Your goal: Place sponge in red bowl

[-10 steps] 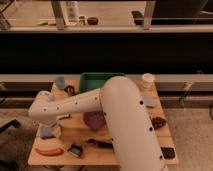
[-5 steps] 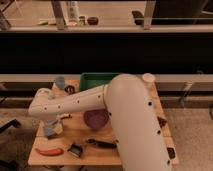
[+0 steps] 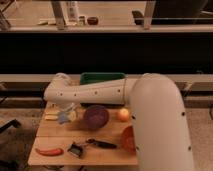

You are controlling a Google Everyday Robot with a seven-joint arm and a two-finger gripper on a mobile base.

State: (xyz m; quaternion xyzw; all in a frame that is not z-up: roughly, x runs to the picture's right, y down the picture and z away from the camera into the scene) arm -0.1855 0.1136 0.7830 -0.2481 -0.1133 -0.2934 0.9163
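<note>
The blue-grey sponge point(image 3: 64, 118) is above the left side of the wooden table point(image 3: 55, 135), in my gripper point(image 3: 65, 110), which hangs from the white arm's wrist point(image 3: 60, 89). The sponge is held clear of the table. The red bowl point(image 3: 127, 139) sits at the front right of the table, with most of it hidden behind my white arm point(image 3: 160, 125). The dark purple bowl point(image 3: 96, 116) stands between the sponge and the red bowl.
An orange fruit point(image 3: 123, 115) lies right of the purple bowl. A green bin point(image 3: 102, 78) is at the back. A red chili point(image 3: 49, 151), a small black item point(image 3: 75, 149) and a dark utensil point(image 3: 102, 144) lie along the front edge. A yellow item point(image 3: 51, 116) sits beside the sponge.
The arm has risen and the gripper has shifted right and toward the back, with the sponge. More of the purple bowl now shows.
</note>
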